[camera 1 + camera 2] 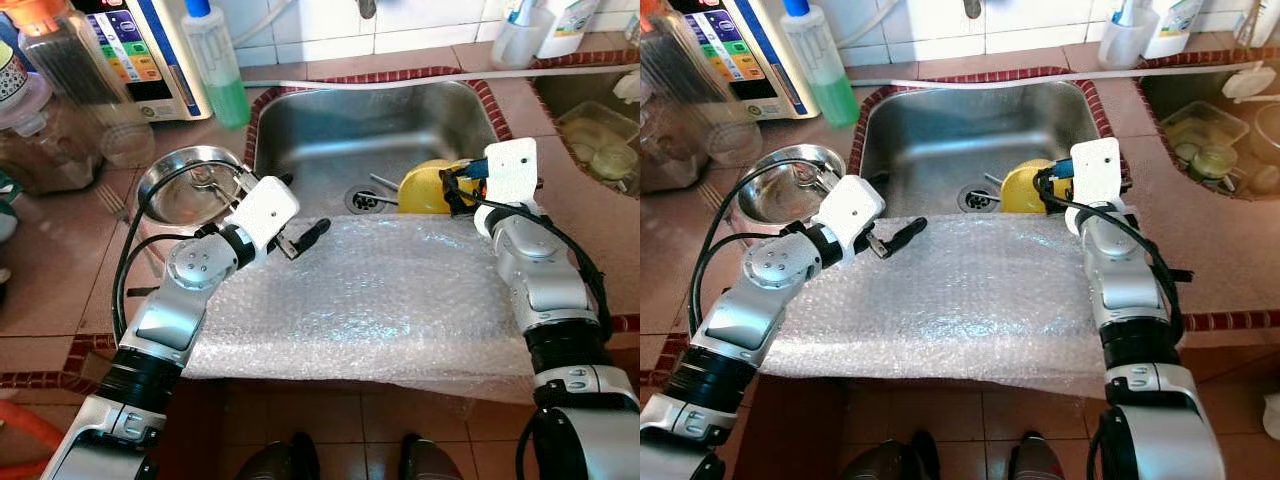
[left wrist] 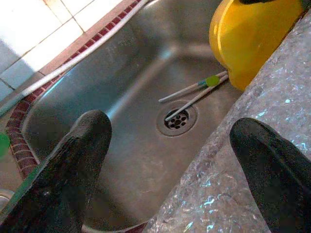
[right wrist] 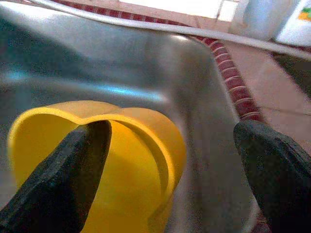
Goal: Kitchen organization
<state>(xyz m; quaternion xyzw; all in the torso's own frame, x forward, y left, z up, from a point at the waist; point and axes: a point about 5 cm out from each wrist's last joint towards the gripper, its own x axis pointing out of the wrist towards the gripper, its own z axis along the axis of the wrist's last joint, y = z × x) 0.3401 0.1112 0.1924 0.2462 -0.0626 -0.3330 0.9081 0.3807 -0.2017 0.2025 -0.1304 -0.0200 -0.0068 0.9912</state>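
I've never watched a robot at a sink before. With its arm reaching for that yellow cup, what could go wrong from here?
The yellow cup lies tipped in the sink. The right gripper is open, one finger inside the rim; a poor pinch could let it slip. The bubble wrap draped over the sink's front edge might slide as arms drag across it. The chopsticks by the drain could get knocked.

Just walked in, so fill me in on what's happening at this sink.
The robot stands at the sink, with bubble wrap draped over its front edge. Its right gripper reaches in, fingers open around the rim of a yellow cup. The left gripper hovers open over the wrap's edge. Chopsticks lie by the drain.
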